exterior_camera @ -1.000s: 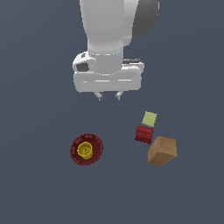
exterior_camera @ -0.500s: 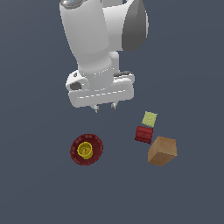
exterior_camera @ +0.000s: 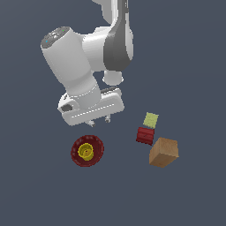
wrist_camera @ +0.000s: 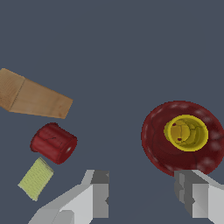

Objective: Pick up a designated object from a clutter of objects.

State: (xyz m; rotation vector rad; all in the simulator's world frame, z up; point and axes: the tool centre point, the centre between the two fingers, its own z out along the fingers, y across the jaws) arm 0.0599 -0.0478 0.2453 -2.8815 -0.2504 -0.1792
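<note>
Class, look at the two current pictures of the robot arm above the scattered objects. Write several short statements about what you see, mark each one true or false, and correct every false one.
1. The small yellow cup sits inside the wide dark-red round bowl. True.
2. The gripper is closed around the bowl. False: its fingers are spread apart and hold nothing.
3. The small dark-red block lies between the pale yellow-green cube and the tan-brown box. True.
4. The tan-brown box rests inside the bowl. False: it lies apart, toward the exterior view's right.
5. The bowl lies on the dark grey surface. True.
</note>
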